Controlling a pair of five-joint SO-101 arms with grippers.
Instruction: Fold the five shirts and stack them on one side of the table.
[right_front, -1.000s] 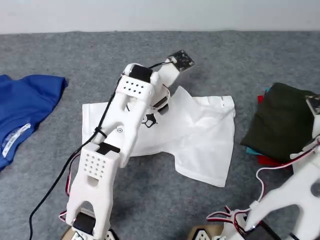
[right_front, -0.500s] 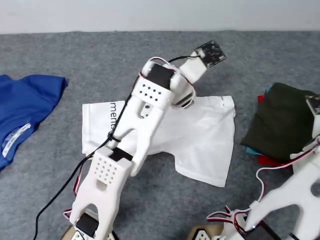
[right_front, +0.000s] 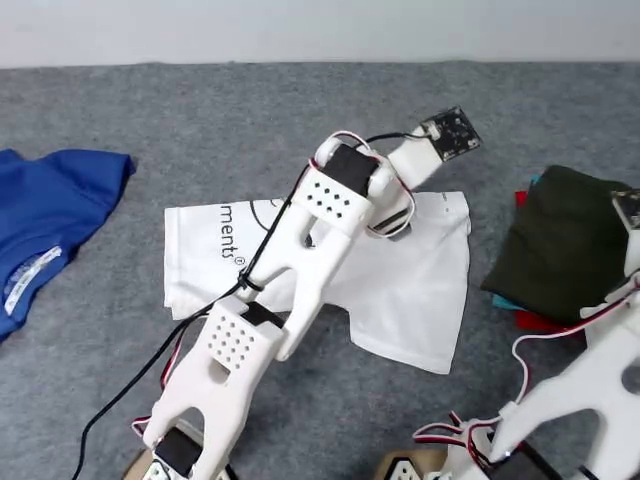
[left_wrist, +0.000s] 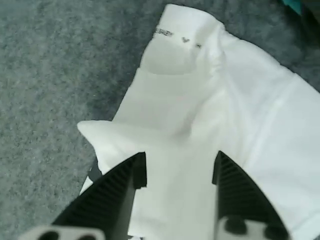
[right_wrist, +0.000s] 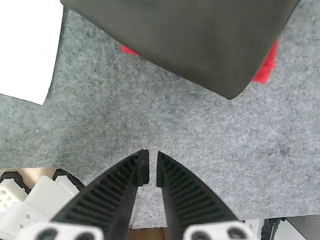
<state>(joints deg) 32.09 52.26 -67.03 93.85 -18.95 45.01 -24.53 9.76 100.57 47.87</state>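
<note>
The grey table (right_front: 200, 110) held the white shirt (right_front: 400, 290) spread mid-table, folded shirts (right_front: 560, 245) stacked at the right with dark green on top, and a blue shirt (right_front: 50, 215) at the left. The left gripper (left_wrist: 179, 167) hung jaws apart over the white shirt. The right gripper (right_wrist: 149, 167) was closed, empty, beside the stack.
</note>
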